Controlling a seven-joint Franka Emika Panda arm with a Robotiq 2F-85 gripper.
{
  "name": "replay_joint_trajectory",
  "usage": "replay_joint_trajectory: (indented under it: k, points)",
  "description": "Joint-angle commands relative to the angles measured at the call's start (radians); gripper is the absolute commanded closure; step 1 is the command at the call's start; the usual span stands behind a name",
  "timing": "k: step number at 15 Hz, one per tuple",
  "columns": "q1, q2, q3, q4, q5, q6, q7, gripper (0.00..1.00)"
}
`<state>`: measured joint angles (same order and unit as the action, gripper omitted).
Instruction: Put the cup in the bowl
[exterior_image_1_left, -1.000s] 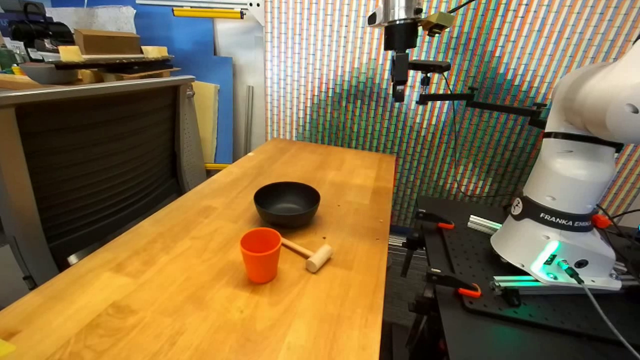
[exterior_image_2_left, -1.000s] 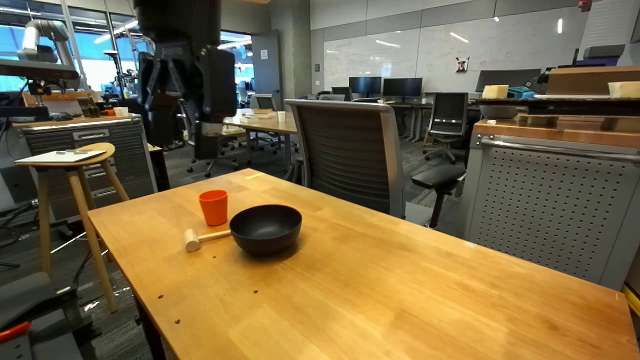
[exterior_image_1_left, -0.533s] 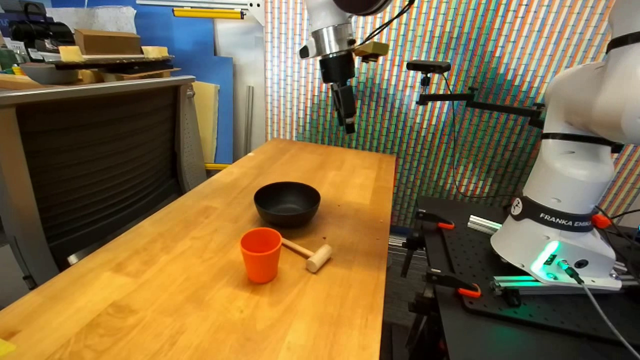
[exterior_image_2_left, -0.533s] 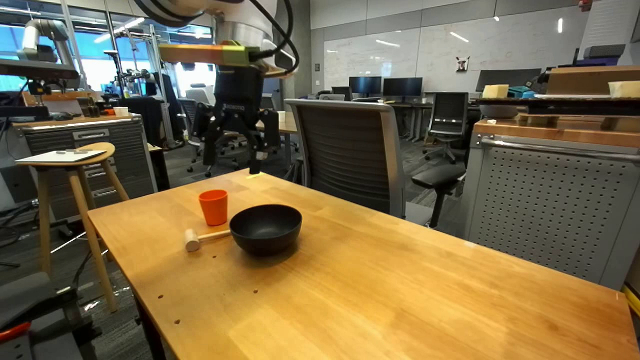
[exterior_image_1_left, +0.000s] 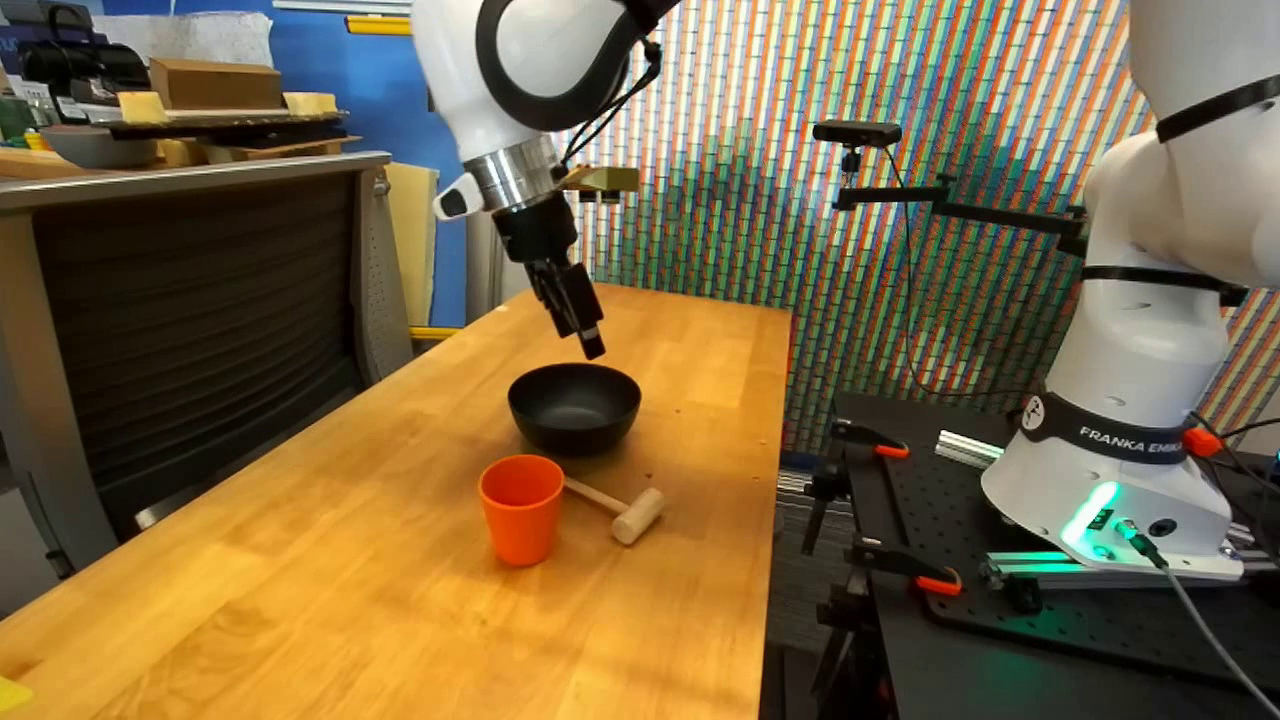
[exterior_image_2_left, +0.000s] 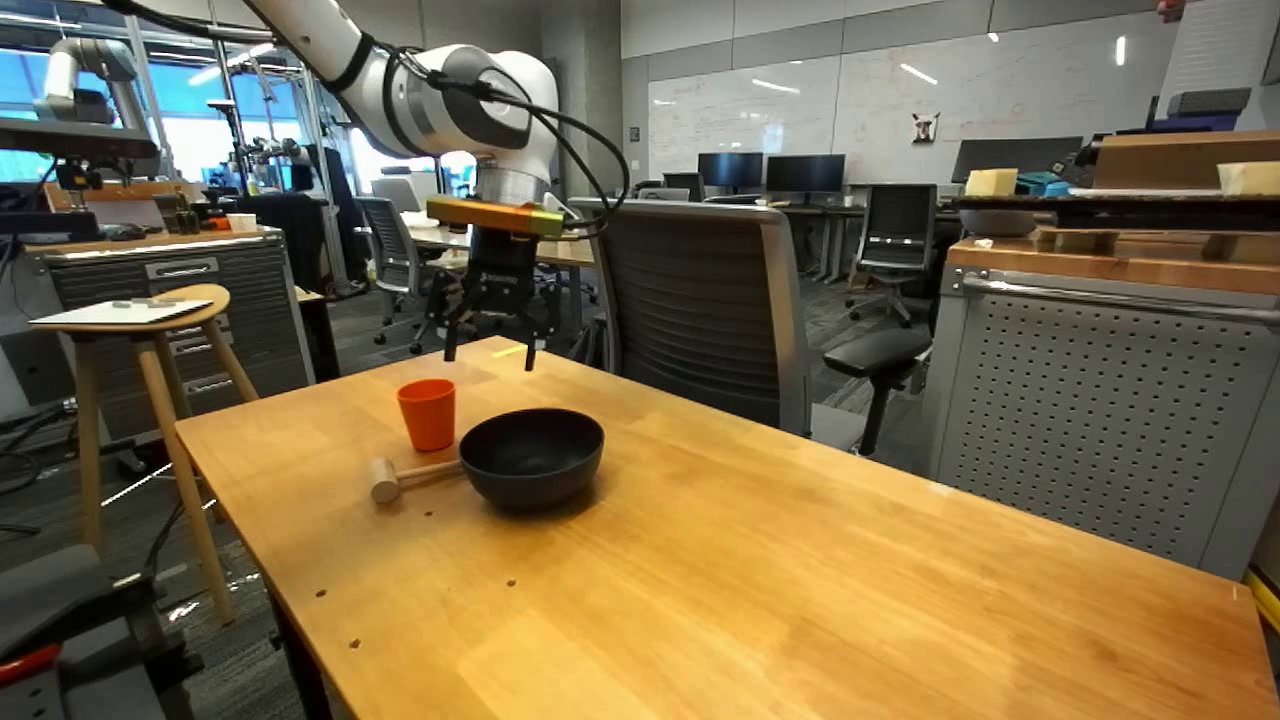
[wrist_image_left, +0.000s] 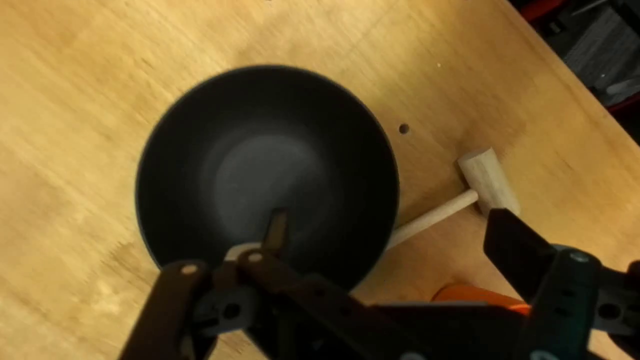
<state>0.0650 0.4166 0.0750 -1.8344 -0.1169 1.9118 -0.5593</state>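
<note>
Wood-topped bench. Carrying both task items; presenting, by judgement, a task at its approach stage, with no part of the placing done and grasp, lift, transfer and release all remaining.

White Franka Emika arm. Arching over the bench.

Black Robotiq pincer. Hanging in mid-air, spread wide, pinching nothing.

Matte black bowl. Sitting upright on the bench; containing nothing visible, with part of the inside hidden behind the pincer in the wrist view.

Orange-red tapered cup. Standing upright on the bench, near the bowl but outside it; containing nothing visible, showing bare inner wall at the mouth; not needing, by judgement, to be gripped next.

Wooden mallet. Lying near the cup, pointing its handle toward the bowl; touching the bowl or not, cannot tell.
</note>
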Motion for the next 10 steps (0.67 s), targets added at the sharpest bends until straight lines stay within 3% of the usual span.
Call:
replay_joint_trajectory:
  k: [1, 10]
  points:
    - [0.025, 0.190, 0.050, 0.248, -0.041, -0.122, -0.045, 0.00]
    - [0.108, 0.476, 0.099, 0.678, -0.049, -0.415, -0.089, 0.00]
